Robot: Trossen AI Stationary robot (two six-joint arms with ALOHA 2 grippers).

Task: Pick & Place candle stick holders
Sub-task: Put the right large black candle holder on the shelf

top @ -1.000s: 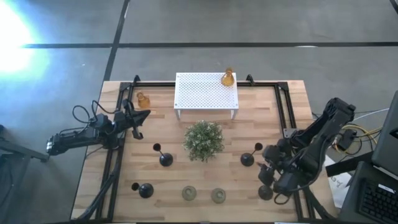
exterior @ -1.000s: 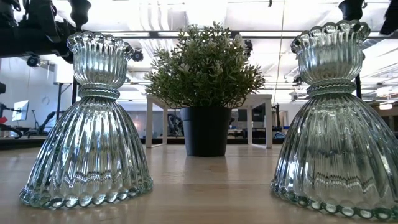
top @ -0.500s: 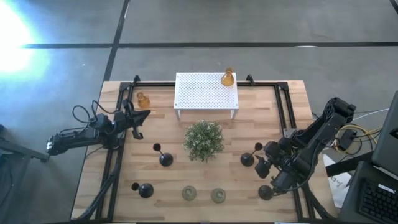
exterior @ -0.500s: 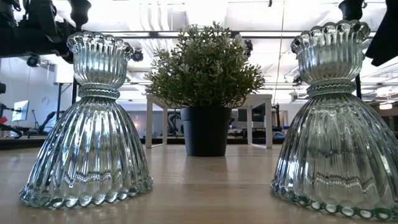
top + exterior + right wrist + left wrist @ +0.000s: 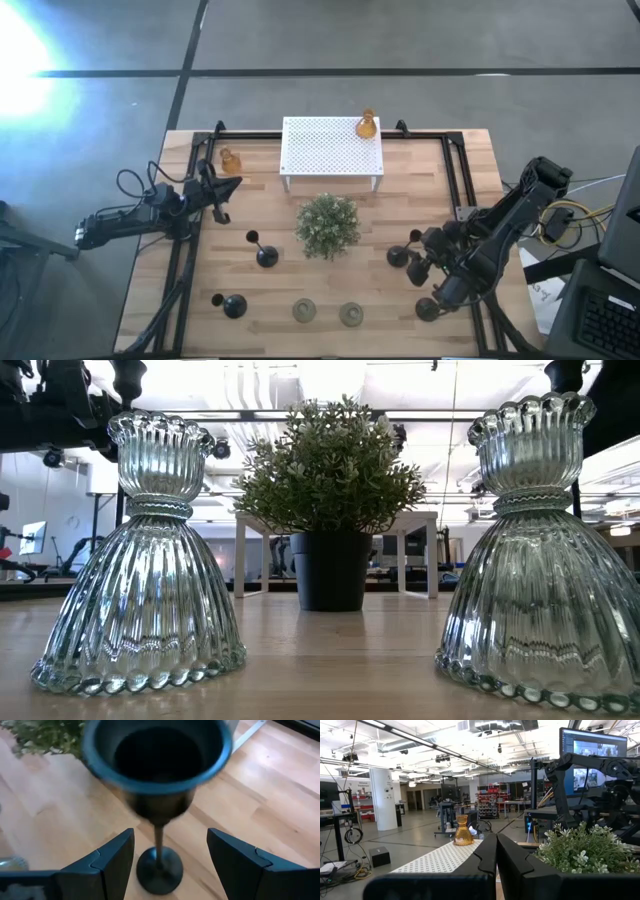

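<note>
My right gripper (image 5: 420, 266) is open, low over the table's right side. Its fingers stand on either side of a tall black holder (image 5: 158, 780), apart from it; I take it for the holder (image 5: 401, 255) right of the plant. Another black holder (image 5: 428, 308) stands near the arm, and two more stand on the left (image 5: 264, 254) (image 5: 232, 305). Two pale greenish glass holders (image 5: 304, 311) (image 5: 350, 314) stand at the near edge, large in the low view (image 5: 140, 560) (image 5: 545, 560). One amber holder (image 5: 230, 160) stands on the table, one (image 5: 366, 125) on the white stand. My left gripper (image 5: 218, 195) is shut and empty at the left.
A bushy green plant (image 5: 328, 225) in a dark pot stands mid-table. The white perforated stand (image 5: 331, 150) is at the far edge. Black frame rails (image 5: 462, 185) run along both sides of the wooden table, and cables lie by the left arm.
My right gripper has gone a little toward the table's left edge, closer to the black holder right of the plant. The holders have stayed where they were.
</note>
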